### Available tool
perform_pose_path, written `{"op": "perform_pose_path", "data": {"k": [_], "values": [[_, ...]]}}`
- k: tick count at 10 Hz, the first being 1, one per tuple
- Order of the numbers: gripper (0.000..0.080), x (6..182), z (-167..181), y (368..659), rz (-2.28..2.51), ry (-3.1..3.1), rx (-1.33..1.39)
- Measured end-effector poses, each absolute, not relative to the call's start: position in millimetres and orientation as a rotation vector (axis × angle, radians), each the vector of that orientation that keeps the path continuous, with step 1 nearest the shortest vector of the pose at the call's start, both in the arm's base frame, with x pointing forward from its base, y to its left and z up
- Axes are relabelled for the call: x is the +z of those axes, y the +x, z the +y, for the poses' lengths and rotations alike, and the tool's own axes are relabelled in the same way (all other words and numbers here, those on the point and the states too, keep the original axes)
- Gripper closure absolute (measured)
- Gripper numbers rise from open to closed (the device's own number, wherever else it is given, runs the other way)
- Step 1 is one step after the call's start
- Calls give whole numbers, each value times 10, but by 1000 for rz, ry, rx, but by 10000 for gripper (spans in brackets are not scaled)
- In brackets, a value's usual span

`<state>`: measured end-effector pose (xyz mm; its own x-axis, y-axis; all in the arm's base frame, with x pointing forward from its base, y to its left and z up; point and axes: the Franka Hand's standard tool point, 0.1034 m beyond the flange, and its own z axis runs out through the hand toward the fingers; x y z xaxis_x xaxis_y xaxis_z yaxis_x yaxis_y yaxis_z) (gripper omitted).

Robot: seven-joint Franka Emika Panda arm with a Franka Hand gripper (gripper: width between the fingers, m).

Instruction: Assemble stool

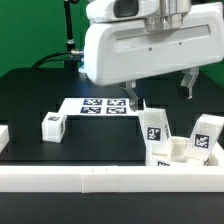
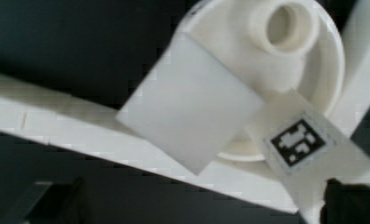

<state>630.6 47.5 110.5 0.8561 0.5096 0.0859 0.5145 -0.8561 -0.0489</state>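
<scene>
Several white stool parts sit clustered at the exterior view's right, against the front rail: two tagged legs (image 1: 153, 126) (image 1: 206, 135) stand up over more white parts (image 1: 176, 156). One more tagged leg (image 1: 53, 124) lies alone at the left. In the wrist view the round seat disc (image 2: 285, 40) shows a socket, with a tagged leg (image 2: 303, 142) and a flat white face (image 2: 191, 105) lying over it. My gripper (image 1: 160, 94) hangs open above this cluster and holds nothing; its dark fingertips (image 2: 52, 198) show at the wrist view's corners, and the gripper (image 2: 200, 205) is apart from the parts.
The marker board (image 1: 101, 104) lies flat on the black table behind the parts. A long white border rail (image 1: 100, 182) runs along the front and shows in the wrist view (image 2: 40, 112); another rail piece (image 1: 4, 136) is at the left edge.
</scene>
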Motion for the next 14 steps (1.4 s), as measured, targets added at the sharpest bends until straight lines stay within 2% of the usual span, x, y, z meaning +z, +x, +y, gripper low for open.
{"op": "perform_pose_path", "data": {"k": [5, 8, 14], "values": [[150, 1062, 327, 6288, -1448, -2761, -88], [150, 933, 431, 6174, -1430, -2766, -85], [150, 828, 427, 6169, -1389, -2810, -134]]}}
